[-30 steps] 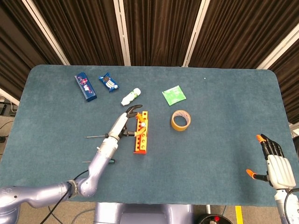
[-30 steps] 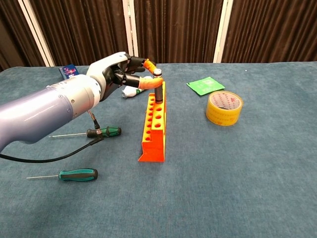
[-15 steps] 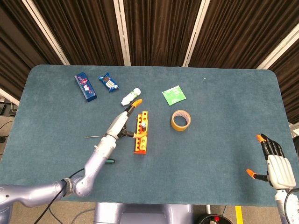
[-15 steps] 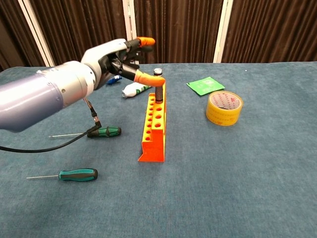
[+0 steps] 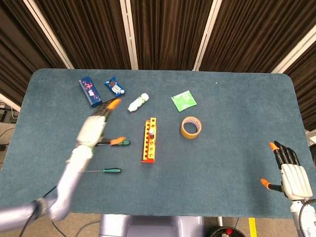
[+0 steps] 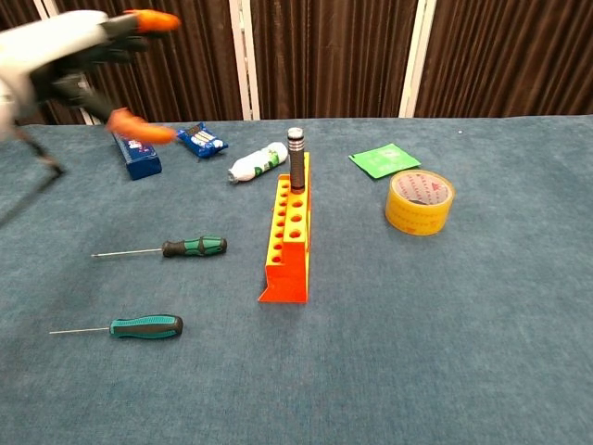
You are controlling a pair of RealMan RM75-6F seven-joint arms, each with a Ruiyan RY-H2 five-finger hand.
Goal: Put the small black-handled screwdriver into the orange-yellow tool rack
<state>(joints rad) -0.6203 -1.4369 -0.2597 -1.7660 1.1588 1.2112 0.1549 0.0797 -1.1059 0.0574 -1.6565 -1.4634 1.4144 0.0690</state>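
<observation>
The small black-handled screwdriver stands upright in a far hole of the orange-yellow tool rack; from the head view the screwdriver shows in the rack at mid-table. My left hand is open, blurred with motion, well left of the rack and holding nothing; the chest view catches the left hand high at the upper left. My right hand hovers open above the table's near right edge, far from the rack.
Two green-handled screwdrivers lie left of the rack. A yellow tape roll and a green packet sit to its right. A white bottle, a blue snack pack and a blue box lie at the back left.
My left hand let go of the black-handled screwdriver, now standing in the rack, and swept away up and to the left. My right hand stayed put.
</observation>
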